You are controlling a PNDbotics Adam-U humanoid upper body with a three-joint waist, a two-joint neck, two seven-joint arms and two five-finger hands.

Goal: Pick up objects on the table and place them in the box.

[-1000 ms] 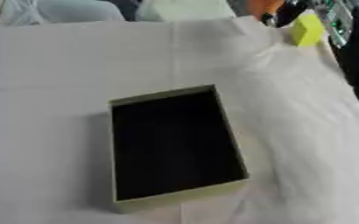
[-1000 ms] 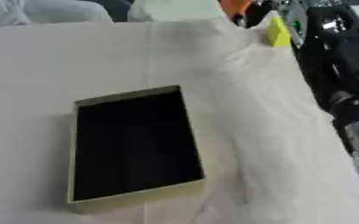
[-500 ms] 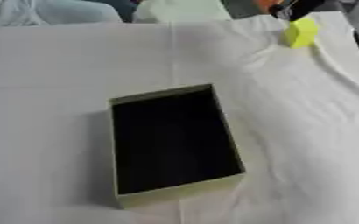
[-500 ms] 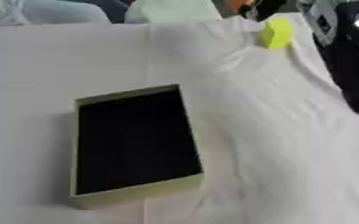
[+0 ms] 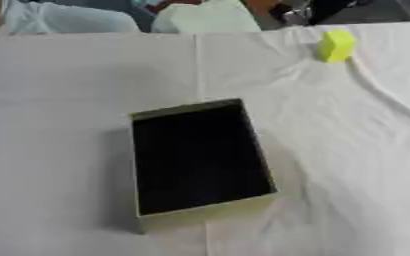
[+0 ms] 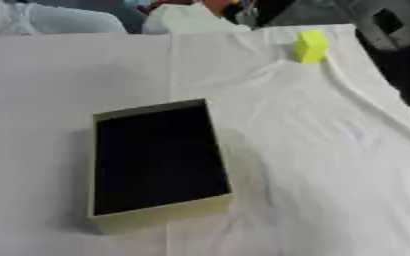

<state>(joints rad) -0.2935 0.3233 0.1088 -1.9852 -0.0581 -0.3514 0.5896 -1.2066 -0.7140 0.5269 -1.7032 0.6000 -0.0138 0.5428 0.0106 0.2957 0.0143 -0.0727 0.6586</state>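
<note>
A white cloth (image 5: 68, 100) covers the whole table and sets the stage: it lies smooth on the left and centre, but toward the right it gathers into long folds that run from the far corner down the right side, probably because it hangs over the table's edge there. Those ridges matter, since anything set among them sits on uneven ground.

The box (image 5: 198, 160) rests near the middle, slightly askew, open side up with its dark inside fully exposed and nothing visible in it. Its pale olive walls stand low, which suits dropping things in from above; placed centrally, it appears to be within reach of either arm.

The yellow block (image 5: 335, 46), the only loose item on the cloth, sits at the far right corner, well apart from the box and just beside the start of a fold. It looks like a small upright chunk, bright against the white, and judging by its position the task is not yet begun for it: it has to be fetched from the far edge and carried across to the box.

Of the robot hands only part of the right one shows, at the top edge beyond the table, so whether their fingers are relaxed, clenched or grasping anything cannot be told. Dark shapes beyond the right edge in the right eye view are too indistinct to identify.
</note>
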